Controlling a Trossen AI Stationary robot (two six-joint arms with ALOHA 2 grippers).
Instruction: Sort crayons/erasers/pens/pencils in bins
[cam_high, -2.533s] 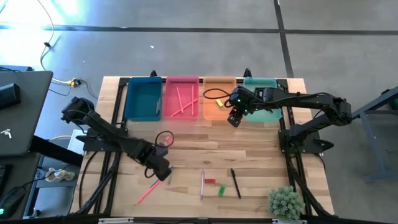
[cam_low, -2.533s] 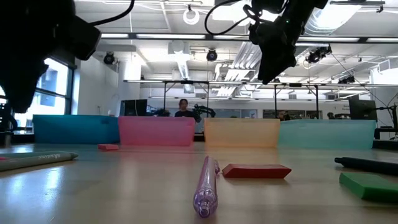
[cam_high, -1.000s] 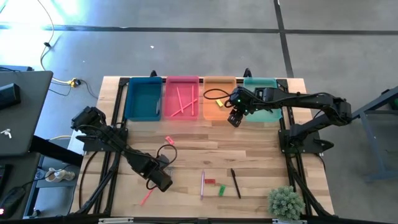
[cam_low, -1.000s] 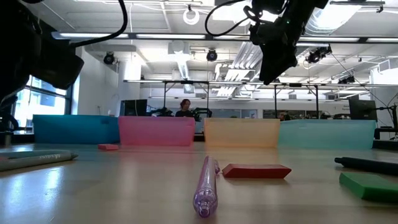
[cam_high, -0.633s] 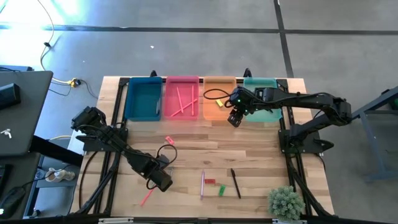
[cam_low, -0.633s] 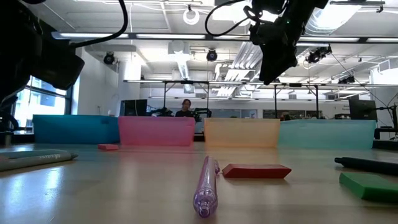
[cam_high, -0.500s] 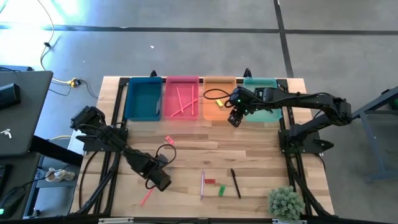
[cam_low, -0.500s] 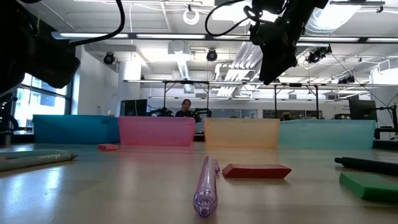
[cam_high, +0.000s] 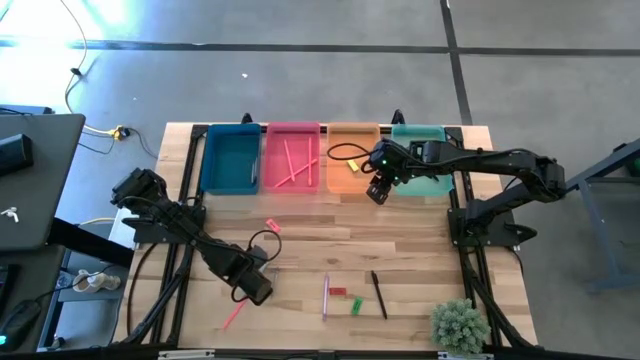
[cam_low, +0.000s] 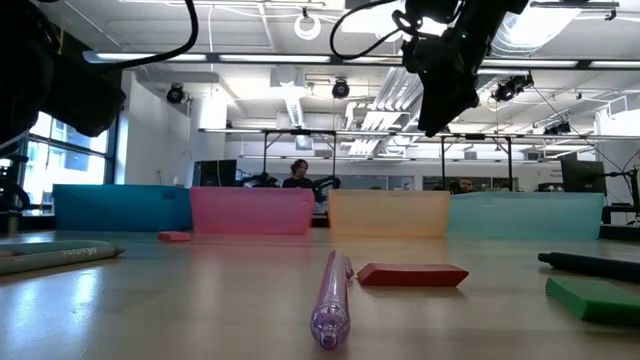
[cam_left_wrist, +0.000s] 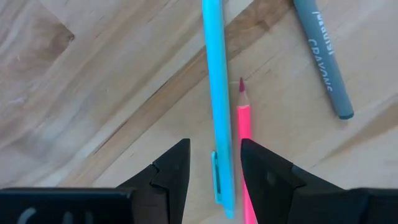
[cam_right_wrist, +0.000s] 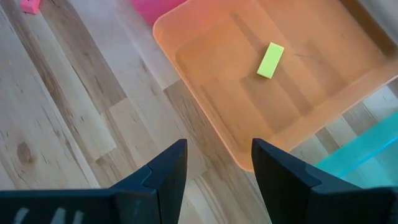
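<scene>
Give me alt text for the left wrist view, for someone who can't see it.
The left gripper hangs open over the wooden table, its fingers straddling a light-blue pen. A pink pencil lies alongside the pen, and a grey crayon lies farther off.

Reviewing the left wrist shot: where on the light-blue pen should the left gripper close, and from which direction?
Come straight down and close across the pen's thin barrel, near the clip end. It lies flat on the table between the open fingers of the left gripper. A pink pencil lies alongside, very close, so one finger probably needs to slip between them.
</scene>
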